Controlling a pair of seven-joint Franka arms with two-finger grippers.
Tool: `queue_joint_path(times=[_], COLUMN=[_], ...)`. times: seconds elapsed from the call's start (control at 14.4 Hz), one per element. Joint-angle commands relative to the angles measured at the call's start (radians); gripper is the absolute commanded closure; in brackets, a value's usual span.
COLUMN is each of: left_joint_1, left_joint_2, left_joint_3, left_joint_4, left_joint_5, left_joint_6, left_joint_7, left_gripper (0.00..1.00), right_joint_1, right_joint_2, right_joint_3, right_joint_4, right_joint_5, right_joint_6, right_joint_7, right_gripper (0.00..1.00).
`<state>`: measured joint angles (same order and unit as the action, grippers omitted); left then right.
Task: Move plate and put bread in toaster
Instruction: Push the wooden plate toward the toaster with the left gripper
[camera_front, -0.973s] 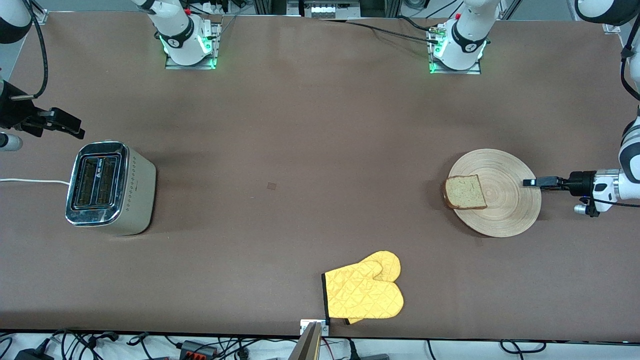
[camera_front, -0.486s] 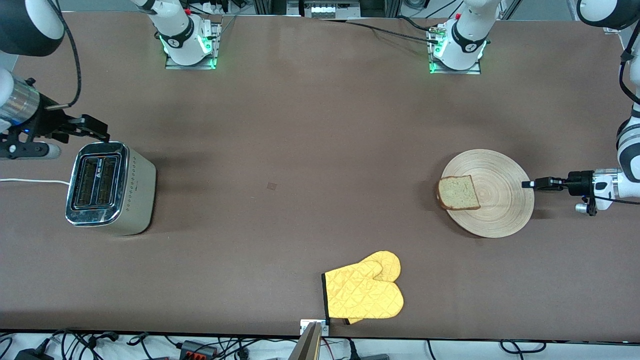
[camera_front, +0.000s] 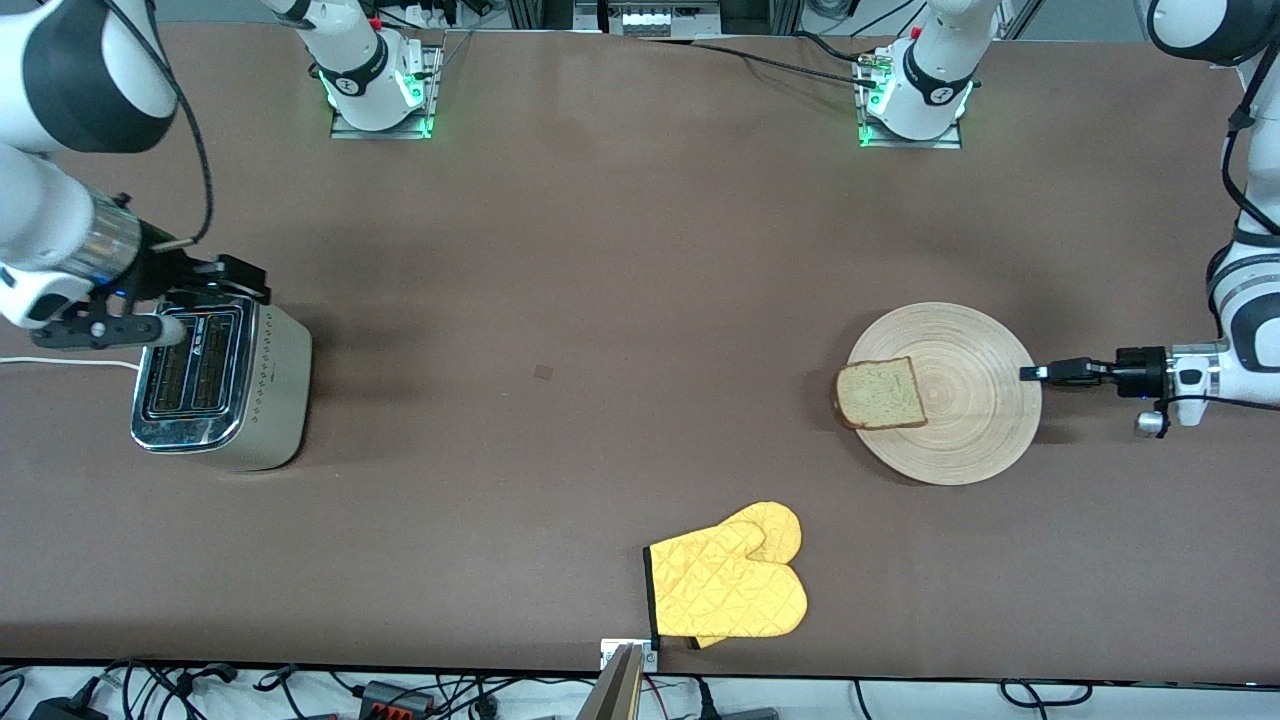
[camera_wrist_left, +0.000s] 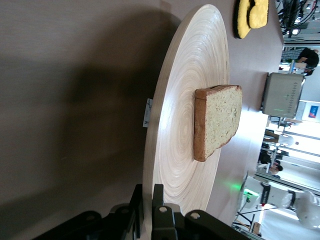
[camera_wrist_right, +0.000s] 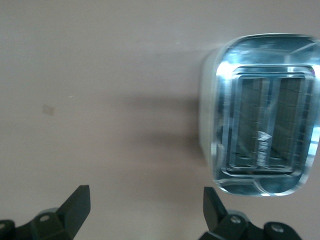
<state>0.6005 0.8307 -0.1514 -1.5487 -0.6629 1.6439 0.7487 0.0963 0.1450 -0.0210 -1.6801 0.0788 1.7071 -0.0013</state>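
So the whole thing sits on a big matte brown table (camera_front: 620, 260), plain top with one tiny darker square patch (camera_front: 543, 372) about mid-table, and the two arm bases (camera_front: 378, 85) bolted along the edge farthest from the front camera with green lights glowing at their feet. Off the near edge there's a mess of black cables and power bricks (camera_front: 380, 692); in the left wrist view you can make out lab clutter and a person or two way off, too small to say more. Writing-wise, not much: a small white sticker (camera_wrist_left: 147, 112) on the plate's rim and some marking between the toaster slots, neither readable. The plate (camera_front: 985, 440) lies flat toward the left arm's end of the table, with the bread (camera_front: 880, 394) lying on it, hanging slightly over the rim on the side facing the toaster. The left gripper (camera_front: 1032, 373) is low at the plate's edge and its fingers are pinched tight onto the rim. The toaster (camera_front: 222, 375) stands at the right arm's end, white cord (camera_front: 65, 362) trailing off, both slots empty. The right gripper (camera_front: 225, 280) hangs over the toaster's end farthest from the front camera, fingers (camera_wrist_right: 75, 206) spread wide with nothing in them. A yellow quilted oven mitt (camera_front: 728, 582) lies near the front edge.
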Motion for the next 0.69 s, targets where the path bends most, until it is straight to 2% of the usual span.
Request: queue_joint_path(times=[0.0, 0.28, 0.49, 0.63], left_joint_1=[-0.044, -0.132, -0.211, -0.214], left_joint_2=[0.004, 0.008, -0.005, -0.005], left_joint_3=[-0.022, -0.031, -0.037, -0.100], left_joint_4=[0.007, -0.028, -0.112, -0.158], left_joint_5=[-0.081, -0.153, -0.219, -0.268], left_joint_6=[-0.064, -0.056, 0.020, 0.085], left_joint_7=[-0.022, -0.019, -0.005, -0.005], left_gripper=[0.99, 0.99, 0.99, 0.99], right_joint_1=[0.020, 0.028, 0.060, 0.063], right_joint_2=[0.025, 0.044, 0.044, 0.050], right_joint_3=[-0.004, -0.005, -0.005, -0.005], right_joint_4=[-0.006, -0.006, 0.006, 0.007], right_joint_5=[0.056, 0.070, 0.062, 0.068], right_joint_6=[0.011, 0.000, -0.004, -0.024], right_joint_7=[0.014, 0.059, 0.110, 0.130], right_gripper=[0.00, 0.00, 0.00, 0.00])
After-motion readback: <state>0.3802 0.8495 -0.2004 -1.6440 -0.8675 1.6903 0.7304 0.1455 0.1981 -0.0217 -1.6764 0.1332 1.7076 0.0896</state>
